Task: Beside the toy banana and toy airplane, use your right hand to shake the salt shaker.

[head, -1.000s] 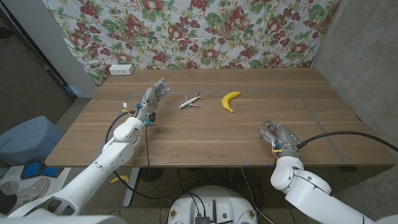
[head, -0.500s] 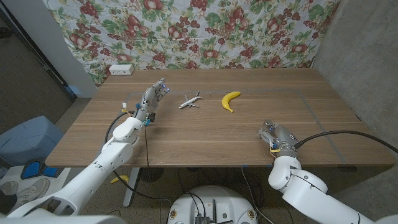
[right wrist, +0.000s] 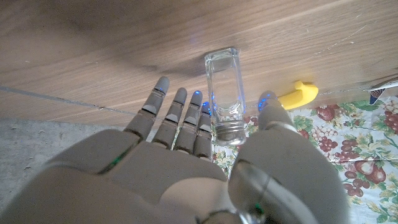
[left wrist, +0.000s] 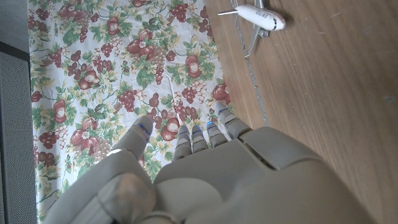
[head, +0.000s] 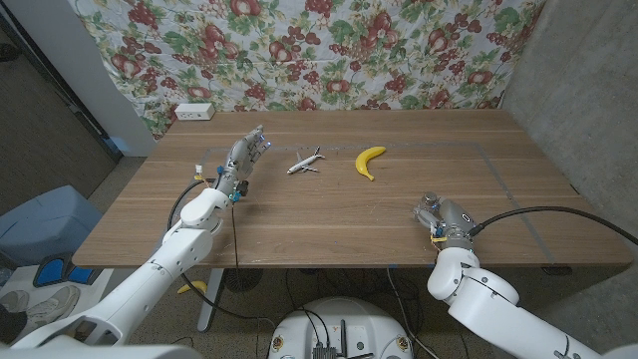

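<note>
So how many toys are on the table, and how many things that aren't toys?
Toys: 2, the toy airplane and the toy banana.
Not toys: 2, the glass salt shaker standing just past the right hand, and a white box at the far edge.
Total: 4

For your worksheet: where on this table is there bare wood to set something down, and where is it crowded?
Bare wood: the stretch between the left hand and right hand, nearer than the toy airplane and toy banana; also right of the banana. Crowded: around the right hand and salt shaker.
</note>
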{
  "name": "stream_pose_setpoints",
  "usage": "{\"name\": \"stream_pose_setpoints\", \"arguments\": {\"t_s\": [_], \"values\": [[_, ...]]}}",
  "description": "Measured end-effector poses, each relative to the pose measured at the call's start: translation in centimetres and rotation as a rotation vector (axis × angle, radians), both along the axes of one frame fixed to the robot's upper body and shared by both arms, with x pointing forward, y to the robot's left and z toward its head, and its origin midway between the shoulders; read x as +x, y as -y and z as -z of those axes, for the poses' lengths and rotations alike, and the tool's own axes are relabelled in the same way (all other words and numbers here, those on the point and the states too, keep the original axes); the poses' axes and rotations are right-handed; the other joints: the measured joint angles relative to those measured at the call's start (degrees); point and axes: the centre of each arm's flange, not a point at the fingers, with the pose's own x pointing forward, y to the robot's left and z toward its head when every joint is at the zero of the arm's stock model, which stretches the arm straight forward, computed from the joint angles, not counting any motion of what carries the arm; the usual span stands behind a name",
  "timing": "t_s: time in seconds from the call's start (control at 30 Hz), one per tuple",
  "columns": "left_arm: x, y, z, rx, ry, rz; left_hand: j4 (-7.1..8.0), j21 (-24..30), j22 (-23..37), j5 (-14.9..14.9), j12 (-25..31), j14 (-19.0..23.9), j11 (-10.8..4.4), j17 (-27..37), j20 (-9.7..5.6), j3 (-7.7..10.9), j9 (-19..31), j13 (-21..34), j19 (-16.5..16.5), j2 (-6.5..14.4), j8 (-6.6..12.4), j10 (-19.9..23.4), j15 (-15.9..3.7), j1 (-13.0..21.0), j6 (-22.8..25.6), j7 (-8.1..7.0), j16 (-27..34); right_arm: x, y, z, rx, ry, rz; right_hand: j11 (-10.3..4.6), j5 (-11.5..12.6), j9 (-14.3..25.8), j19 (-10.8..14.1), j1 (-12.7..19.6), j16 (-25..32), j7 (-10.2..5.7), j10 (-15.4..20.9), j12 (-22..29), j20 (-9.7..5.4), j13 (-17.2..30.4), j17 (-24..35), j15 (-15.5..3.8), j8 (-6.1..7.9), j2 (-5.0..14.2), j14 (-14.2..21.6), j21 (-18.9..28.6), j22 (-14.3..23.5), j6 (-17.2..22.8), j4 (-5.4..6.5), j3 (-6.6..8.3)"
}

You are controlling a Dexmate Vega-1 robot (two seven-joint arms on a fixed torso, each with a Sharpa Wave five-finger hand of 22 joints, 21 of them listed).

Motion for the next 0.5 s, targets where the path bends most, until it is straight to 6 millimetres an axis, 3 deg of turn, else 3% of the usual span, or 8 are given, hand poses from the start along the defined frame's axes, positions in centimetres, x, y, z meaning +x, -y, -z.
{"name": "stream_pose_setpoints", "arguments": {"t_s": [0.07,0.33,0.5], "values": [[-0.02,0.0,-0.02,-0.001,0.001,-0.001,0.0,0.0,0.0,0.0,0.0,0.0,0.0,0.0,0.0,0.0,0.0,0.0,0.0,0.0,0.0,0.0,0.0,0.0,0.0,0.0,0.0,0.1,0.03,0.02,0.0,-0.001,0.001,-0.23,0.0,0.0,1.17,-0.01,0.76,0.01,0.21,0.22,0.13,0.3,0.46,0.09,0.0,-0.01,0.82,0.15,0.05,0.01,0.0,0.0],[-0.09,0.03,-0.01,-0.002,0.001,-0.003,0.0,0.0,0.0,0.0,0.0,0.0,0.0,0.0,0.0,0.0,0.0,0.0,0.0,0.0,0.0,0.0,0.0,0.0,0.0,0.0,0.0,0.41,0.02,-0.02,-0.004,0.0,0.001,-1.21,0.0,0.0,3.81,1.28,4.56,0.02,2.9,1.81,-2.11,1.98,3.15,-0.15,0.43,1.28,5.25,0.89,0.39,1.5,0.0,-0.49],[-0.15,0.03,0.0,-0.003,0.002,-0.005,0.0,0.0,0.0,0.0,0.0,0.0,0.0,0.0,0.0,0.0,0.0,0.0,0.0,0.0,0.0,0.0,0.0,0.0,0.0,0.0,0.0,0.6,-0.01,-0.04,-0.006,0.001,0.0,-2.13,-0.23,0.3,5.94,3.06,10.03,-0.19,6.68,4.23,-3.82,4.6,8.54,-0.33,2.02,2.94,8.74,2.43,0.85,5.93,-0.32,-1.49]]}}
